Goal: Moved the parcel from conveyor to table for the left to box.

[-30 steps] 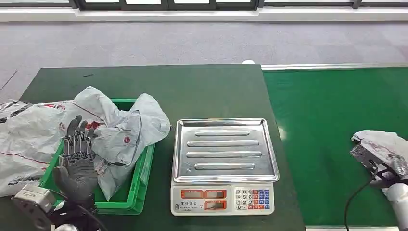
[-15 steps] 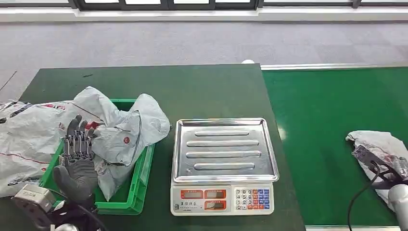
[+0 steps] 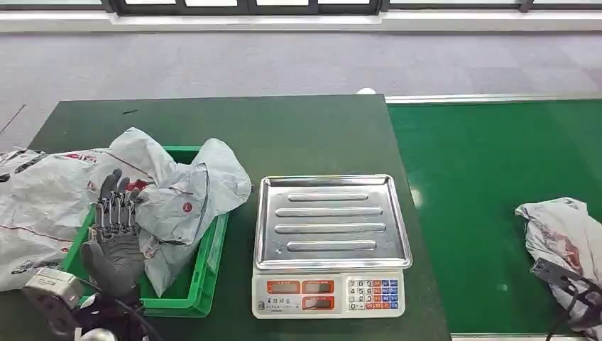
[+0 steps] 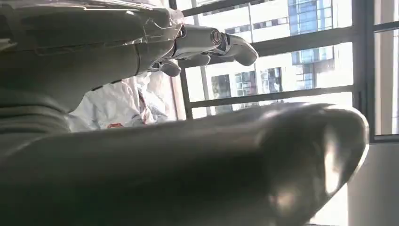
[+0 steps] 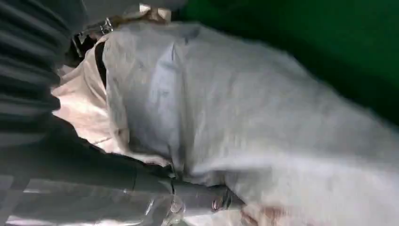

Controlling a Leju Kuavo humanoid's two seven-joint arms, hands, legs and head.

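A crumpled grey parcel (image 3: 561,231) lies on the green conveyor (image 3: 483,177) at the far right. My right hand (image 3: 571,284) is at its near end by the picture's corner. In the right wrist view the parcel (image 5: 235,117) lies between the thumb and the darker fingers (image 5: 94,35), but my right hand (image 5: 70,155) is open and does not grip it. My left hand (image 3: 113,238) stands upright with its fingers spread over the near left part of the green box (image 3: 206,277) and holds nothing. The left wrist view shows that hand (image 4: 188,155) close up with grey bags behind it.
Several grey parcels (image 3: 184,192) fill the green box and spill over its left side onto the dark green table (image 3: 284,135). A scale with a steel tray (image 3: 330,241) stands in the middle, between the box and the conveyor. Grey floor lies beyond the table.
My right hand has drawn back toward the near right corner, and the parcel has shifted slightly nearer with it. My left hand has stayed in place.
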